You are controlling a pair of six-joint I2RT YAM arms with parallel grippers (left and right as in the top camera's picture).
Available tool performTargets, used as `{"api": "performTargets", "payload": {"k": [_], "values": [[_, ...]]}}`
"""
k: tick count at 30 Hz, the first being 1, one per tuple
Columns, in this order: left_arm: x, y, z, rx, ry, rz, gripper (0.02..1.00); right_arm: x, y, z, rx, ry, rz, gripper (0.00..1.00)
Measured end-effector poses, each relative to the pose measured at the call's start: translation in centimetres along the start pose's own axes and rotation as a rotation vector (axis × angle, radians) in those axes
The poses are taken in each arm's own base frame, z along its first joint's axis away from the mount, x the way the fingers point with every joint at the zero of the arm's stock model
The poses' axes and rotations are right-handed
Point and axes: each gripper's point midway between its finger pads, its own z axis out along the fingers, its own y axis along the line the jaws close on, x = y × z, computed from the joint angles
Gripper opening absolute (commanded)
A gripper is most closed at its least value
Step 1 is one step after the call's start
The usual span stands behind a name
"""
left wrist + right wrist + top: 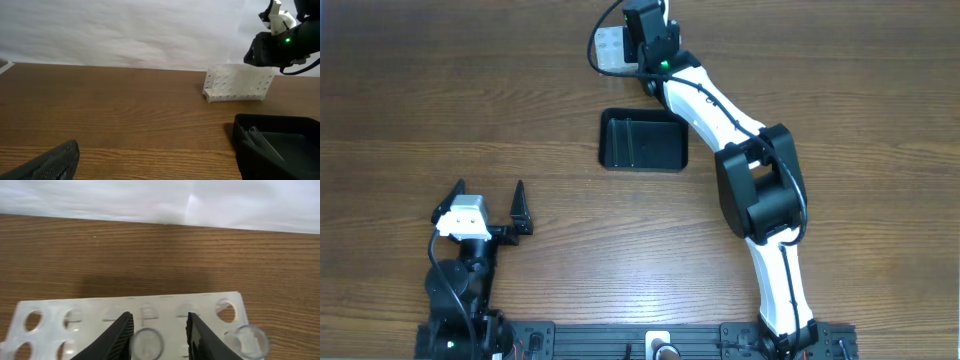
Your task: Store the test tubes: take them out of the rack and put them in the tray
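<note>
Directly below the closing fingers of the right gripper (159, 321): open mouth of an upright test tube (147, 342) in the white rack (50, 315) (long axis vertical, so probably a straight drop). Far nearer than the left gripper (488, 205), open, well apart from rack and black tray (642, 142)

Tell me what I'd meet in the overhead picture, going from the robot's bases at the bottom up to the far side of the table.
left gripper → tray → rack
</note>
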Motion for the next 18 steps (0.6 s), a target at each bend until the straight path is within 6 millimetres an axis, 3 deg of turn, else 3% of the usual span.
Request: {"api": "performTargets", "payload": {"k": [18], "values": [[0.00, 0.00, 0.00, 0.000, 0.000, 0.000, 0.998, -0.14, 0.19, 0.39, -0.002, -0.018, 0.002, 0.112]]}}
